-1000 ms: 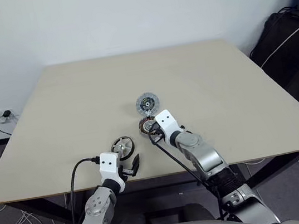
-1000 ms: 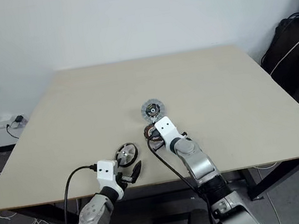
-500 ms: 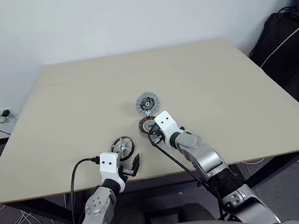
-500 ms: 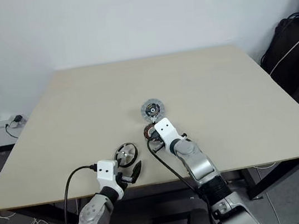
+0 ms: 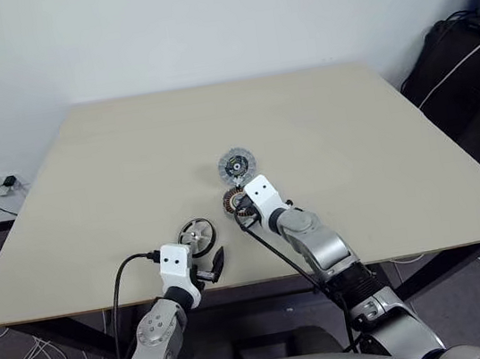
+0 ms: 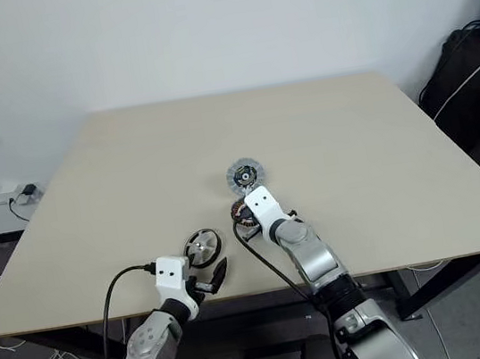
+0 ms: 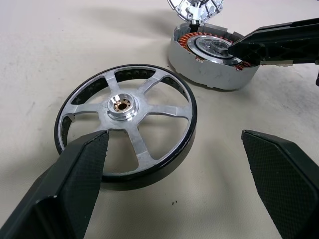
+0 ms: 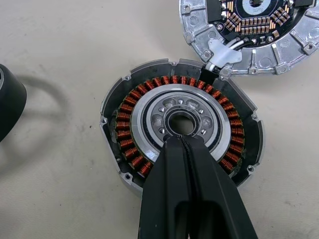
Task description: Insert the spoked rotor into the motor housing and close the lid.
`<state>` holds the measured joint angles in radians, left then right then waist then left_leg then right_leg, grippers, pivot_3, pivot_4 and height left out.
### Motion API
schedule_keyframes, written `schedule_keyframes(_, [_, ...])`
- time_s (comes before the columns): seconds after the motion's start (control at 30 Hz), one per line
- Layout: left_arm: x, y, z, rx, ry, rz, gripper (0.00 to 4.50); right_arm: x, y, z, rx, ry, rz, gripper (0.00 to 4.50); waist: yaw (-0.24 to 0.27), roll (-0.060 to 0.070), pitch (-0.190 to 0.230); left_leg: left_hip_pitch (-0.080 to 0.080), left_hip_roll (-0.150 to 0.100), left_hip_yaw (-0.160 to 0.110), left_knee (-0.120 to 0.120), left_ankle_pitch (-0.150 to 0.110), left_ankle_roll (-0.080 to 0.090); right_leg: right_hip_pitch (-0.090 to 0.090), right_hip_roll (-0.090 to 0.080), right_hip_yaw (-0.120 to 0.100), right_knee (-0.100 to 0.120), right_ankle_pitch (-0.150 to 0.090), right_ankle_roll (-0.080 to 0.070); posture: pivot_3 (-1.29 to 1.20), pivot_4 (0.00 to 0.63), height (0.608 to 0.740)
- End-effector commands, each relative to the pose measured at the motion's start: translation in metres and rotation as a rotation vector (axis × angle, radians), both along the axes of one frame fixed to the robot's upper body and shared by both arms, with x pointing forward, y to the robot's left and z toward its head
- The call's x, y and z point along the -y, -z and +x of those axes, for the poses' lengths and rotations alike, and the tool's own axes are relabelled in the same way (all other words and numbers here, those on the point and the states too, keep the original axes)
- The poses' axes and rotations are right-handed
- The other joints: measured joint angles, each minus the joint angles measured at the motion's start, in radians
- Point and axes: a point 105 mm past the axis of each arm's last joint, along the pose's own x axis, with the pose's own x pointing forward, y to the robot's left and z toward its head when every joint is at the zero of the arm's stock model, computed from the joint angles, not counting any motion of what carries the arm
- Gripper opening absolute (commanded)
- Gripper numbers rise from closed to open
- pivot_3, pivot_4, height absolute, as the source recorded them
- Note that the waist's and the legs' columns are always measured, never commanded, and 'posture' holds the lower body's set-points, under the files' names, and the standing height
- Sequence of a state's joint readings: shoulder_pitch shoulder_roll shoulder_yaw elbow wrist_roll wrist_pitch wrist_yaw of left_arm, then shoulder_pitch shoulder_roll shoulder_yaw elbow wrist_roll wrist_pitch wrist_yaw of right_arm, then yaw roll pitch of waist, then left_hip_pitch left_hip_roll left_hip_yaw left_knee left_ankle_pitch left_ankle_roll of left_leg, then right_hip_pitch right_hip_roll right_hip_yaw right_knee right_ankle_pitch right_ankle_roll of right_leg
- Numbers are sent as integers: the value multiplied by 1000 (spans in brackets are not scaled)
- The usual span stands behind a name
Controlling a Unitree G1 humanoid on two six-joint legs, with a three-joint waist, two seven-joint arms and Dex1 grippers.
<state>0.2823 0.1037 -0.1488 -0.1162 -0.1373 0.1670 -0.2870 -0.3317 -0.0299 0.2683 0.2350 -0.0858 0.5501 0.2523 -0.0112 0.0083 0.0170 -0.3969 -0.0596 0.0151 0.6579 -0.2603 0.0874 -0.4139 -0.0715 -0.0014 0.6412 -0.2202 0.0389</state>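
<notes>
Three parts lie before us on the bench [image 5: 88, 193]: our clenched right claw [image 8: 183, 141] sits over the motor housing [image 8: 182, 124], lid [image 8: 254, 30] beside it, while our released left claw [image 7: 174, 169] flanks the spoked rotor [image 7: 127, 117].

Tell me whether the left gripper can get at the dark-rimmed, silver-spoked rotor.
Probably yes: the left gripper is open just short of the spoked rotor, with nothing between.
</notes>
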Motion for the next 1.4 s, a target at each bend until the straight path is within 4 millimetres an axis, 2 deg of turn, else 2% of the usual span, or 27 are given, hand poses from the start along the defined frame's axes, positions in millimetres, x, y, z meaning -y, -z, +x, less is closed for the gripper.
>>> schedule_keyframes(0.03, [3,-16,7,64,13,-12,4500,-4,-11,7,40,2,16,30,0,0,0,0,0,0,0,0,0,0,0,0,0,0,0,0,0,740])
schedule_keyframes(0.43, [3,-16,7,65,10,-12,4500,-5,-11,14,42,10,18,30,-1,0,0,0,0,0,0,0,0,0,0,0,0,0,0,0,0,740])
schedule_keyframes(0.67, [2,-15,6,63,3,-14,4500,-1,-28,8,67,-3,27,30,0,1,1,0,0,0,0,0,0,0,0,0,0,0,0,0,0,740])
schedule_keyframes(0.83, [3,-15,6,62,6,-16,4500,1,-29,5,52,-20,4,30,0,1,1,-1,0,0,0,0,0,-1,0,0,0,0,0,0,0,740])
schedule_keyframes(1.17, [3,-14,6,65,11,-14,4500,-5,-19,18,74,31,11,30,-1,1,1,-1,0,0,0,0,0,-1,0,-1,-1,0,0,0,0,740])
schedule_keyframes(1.4, [1,-14,5,65,1,-11,4500,-10,-18,23,91,33,11,30,-2,1,1,0,0,0,0,0,0,0,0,0,1,0,0,0,0,740])
